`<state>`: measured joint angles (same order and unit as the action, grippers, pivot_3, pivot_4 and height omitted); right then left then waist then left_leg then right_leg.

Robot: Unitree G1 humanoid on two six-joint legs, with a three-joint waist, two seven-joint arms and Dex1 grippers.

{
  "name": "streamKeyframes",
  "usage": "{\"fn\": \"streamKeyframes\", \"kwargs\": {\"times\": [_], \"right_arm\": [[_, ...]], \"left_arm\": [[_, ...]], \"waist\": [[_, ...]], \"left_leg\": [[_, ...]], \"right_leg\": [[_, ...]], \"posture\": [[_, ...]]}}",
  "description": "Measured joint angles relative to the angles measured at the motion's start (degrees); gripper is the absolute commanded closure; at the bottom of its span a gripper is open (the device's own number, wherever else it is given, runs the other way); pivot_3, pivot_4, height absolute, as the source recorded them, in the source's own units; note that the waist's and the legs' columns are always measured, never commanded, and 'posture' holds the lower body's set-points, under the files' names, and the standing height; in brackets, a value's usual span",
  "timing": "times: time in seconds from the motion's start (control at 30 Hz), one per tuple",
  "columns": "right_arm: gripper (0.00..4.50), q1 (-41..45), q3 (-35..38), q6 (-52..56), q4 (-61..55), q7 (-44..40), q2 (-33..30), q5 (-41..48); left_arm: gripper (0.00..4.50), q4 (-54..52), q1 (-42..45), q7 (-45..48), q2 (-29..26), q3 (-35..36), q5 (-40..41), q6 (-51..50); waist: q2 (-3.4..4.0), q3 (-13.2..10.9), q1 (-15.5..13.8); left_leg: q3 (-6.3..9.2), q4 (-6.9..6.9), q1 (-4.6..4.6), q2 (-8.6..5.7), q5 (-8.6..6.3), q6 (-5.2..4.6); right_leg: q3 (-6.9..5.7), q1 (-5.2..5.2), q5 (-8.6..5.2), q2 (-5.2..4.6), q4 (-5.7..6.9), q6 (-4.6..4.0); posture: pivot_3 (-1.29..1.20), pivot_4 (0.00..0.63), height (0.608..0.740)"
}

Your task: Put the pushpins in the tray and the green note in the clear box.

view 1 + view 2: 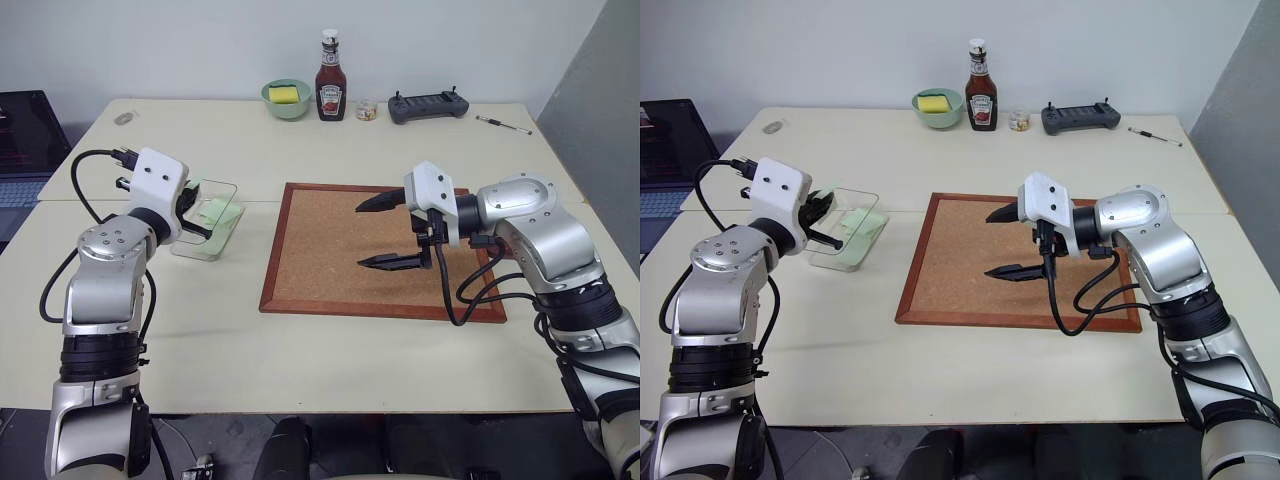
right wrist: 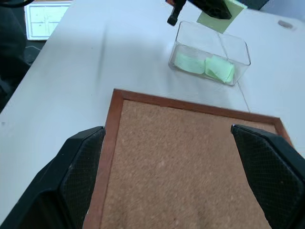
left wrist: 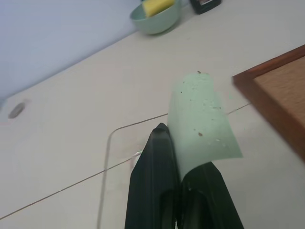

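- The surface [image 1: 330, 360] is a pale cream top made of two slabs, with a thin seam running across it under the far part of the clear box.
- A wood-framed corkboard [image 1: 330, 250] lies flat in the middle of the surface; no pins can be made out on it.
- The clear box [image 2: 209, 52] stands on the surface just to the left of the corkboard, with pale green paper already lying inside it.
- The left gripper [image 3: 174, 191] is above the clear box, its fingers pressed together on one end of the green note [image 3: 202, 121], which curls up from the tips.
- The right gripper [image 1: 385, 232] hangs over the corkboard pointing left, its fingers [image 2: 78, 162] spread wide with nothing between them.
- Along the far edge of the surface stand a pale green bowl [image 1: 287, 100] with a yellow sponge [image 1: 284, 94] in it, a ketchup bottle [image 1: 331, 78], a small jar [image 1: 367, 110], a dark handheld controller [image 1: 428, 105] and a pen [image 1: 503, 124].
- A small round object [image 1: 124, 118] sits at the far left corner of the surface.
- Behind the surface is a plain pale wall [image 1: 150, 40]; a grey panel [image 1: 600, 100] stands at the right.
- A laptop [image 1: 25, 140] shows at the left edge, beside the surface.
- The tray and the pushpins cannot be made out.
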<state>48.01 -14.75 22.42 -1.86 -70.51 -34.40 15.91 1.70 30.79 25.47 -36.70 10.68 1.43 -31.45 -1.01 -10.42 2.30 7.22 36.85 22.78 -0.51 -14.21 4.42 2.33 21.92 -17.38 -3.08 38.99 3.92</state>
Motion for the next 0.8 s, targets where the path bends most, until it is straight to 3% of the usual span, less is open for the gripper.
{"fn": "streamKeyframes", "kwargs": {"times": [0.33,0.67,0.7,0.8], "right_arm": [[0.01,0.89,0.25,2.63,2.88,6.36,4.31,-2.79],[0.00,0.17,0.62,7.30,1.50,9.68,5.72,-1.67],[0.00,0.17,0.62,7.38,1.49,9.77,5.72,-1.67],[0.00,0.17,0.62,7.74,1.49,9.86,5.71,-1.65]], "left_arm": [[4.50,8.05,1.79,-3.02,0.03,-0.07,-0.27,4.47],[2.68,8.66,2.29,-3.58,0.44,-0.05,1.18,4.50],[2.27,8.66,2.29,-3.59,0.46,-0.05,1.35,4.47],[1.84,8.65,2.27,-3.79,0.57,0.21,1.92,4.09]], "waist": [[0.00,0.00,0.06],[0.00,0.00,0.16],[0.00,0.00,0.25],[0.00,0.00,0.57]], "left_leg": [[-0.05,-0.03,0.14,0.02,0.02,0.03],[-0.06,-0.02,0.14,0.01,0.00,0.01],[-0.06,-0.02,0.14,0.01,0.00,0.01],[-0.06,-0.02,0.14,0.01,0.00,0.00]], "right_leg": [[0.03,0.26,0.02,0.01,0.10,-0.03],[0.03,0.27,0.02,0.01,0.12,-0.04],[0.03,0.27,0.02,0.01,0.12,-0.04],[0.03,0.27,0.02,0.01,0.13,-0.04]], "posture": [[0.00,0.150,0.740],[0.00,0.150,0.740],[0.00,0.150,0.740],[0.00,0.150,0.740]]}}
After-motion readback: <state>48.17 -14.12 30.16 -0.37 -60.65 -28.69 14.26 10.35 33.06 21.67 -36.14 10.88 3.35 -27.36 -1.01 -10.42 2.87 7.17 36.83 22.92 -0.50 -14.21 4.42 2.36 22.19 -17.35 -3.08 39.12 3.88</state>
